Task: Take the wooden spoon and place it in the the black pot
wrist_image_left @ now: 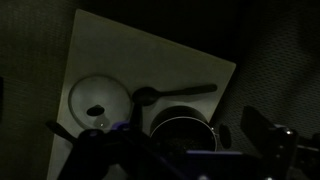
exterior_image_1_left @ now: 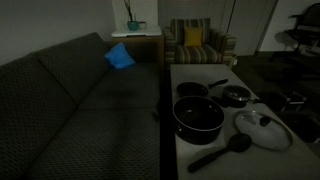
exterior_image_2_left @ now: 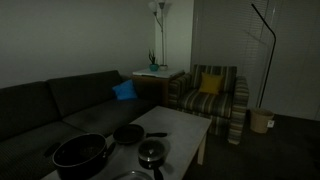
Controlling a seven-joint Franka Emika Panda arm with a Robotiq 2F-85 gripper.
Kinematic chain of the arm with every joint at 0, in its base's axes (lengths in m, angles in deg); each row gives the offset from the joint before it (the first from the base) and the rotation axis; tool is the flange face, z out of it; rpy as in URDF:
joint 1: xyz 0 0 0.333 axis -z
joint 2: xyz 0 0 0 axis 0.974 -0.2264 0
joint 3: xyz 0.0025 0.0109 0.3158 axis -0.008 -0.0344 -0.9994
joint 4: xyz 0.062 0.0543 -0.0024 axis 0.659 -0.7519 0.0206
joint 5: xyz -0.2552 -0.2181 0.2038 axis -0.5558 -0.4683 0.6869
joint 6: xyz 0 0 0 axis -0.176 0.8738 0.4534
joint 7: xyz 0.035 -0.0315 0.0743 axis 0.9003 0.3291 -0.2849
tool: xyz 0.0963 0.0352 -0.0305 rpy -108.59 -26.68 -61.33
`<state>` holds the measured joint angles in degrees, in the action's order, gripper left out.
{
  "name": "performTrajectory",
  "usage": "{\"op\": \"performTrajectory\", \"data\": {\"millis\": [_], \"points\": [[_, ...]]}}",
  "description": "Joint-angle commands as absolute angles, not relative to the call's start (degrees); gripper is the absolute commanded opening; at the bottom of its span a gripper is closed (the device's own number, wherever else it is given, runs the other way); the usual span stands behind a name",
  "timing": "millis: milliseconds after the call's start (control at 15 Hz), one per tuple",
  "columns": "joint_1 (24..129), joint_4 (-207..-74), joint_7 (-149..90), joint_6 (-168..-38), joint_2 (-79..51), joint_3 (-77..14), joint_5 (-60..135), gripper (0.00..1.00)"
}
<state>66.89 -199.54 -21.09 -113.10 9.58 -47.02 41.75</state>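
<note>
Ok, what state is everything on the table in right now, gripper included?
wooden spoon: lying flat on the table, outside the pot, not held.
black pot: upright, uncovered, spoon not in it.
small pot: lid on.
glass lid: lying on the table, covering nothing.
pan: upright, uncovered.
gripper: open, holding nothing.

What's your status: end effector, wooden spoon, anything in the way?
End effector open, empty, above the table. Wooden spoon flat on table beside black pot, not yet picked. Glass lid close by spoon's head; nothing on top of spoon.
</note>
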Motion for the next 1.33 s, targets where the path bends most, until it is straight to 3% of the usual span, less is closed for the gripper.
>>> {"op": "performTrajectory", "data": {"millis": [0, 400, 733, 1267], "points": [[67.8, -193.4, -17.9, -117.0, -1.5, -47.2, 37.7, 1.0], [67.0, -185.1, -23.4, -114.1, -12.4, -46.4, 40.9, 1.0], [66.2, -185.9, -22.0, -115.9, -12.2, -45.8, 40.2, 1.0], [61.1, -183.2, -6.5, -121.6, -17.6, -42.5, 36.1, 1.0]]}}
